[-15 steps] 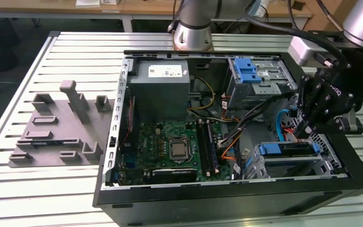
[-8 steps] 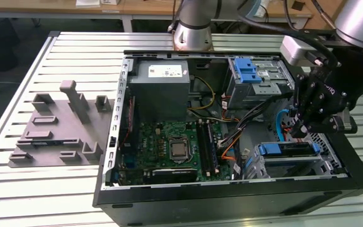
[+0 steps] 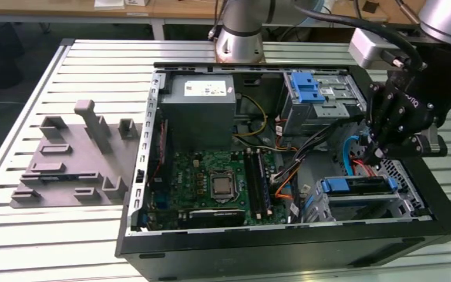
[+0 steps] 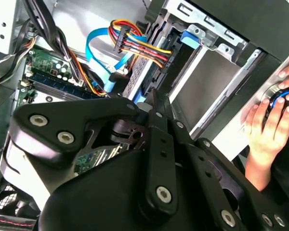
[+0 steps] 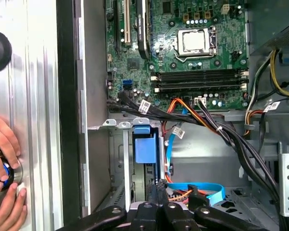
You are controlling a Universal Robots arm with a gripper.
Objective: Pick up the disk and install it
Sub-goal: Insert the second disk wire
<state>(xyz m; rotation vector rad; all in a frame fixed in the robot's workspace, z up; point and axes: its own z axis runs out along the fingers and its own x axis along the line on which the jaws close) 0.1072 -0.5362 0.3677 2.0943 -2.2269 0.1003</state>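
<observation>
Blue-bracketed silver disk (image 3: 356, 187): seated in drive cage, lower right of exterior view.
Black pincer (image 3: 377, 154): above the disk, fingers clenched together, grasping nothing.
Hand (image 4: 269, 126): on silver slatted counter (image 3: 92, 64).

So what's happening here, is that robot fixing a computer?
More or less. A robot arm has its gripper lowered into an open computer case, at the exterior view's right, just above the drive bay near the front. A disk with a blue bracket sits in that bay, beside the motherboard. In both wrist views a person's hand rests on a round knob on the table beside the case.
</observation>
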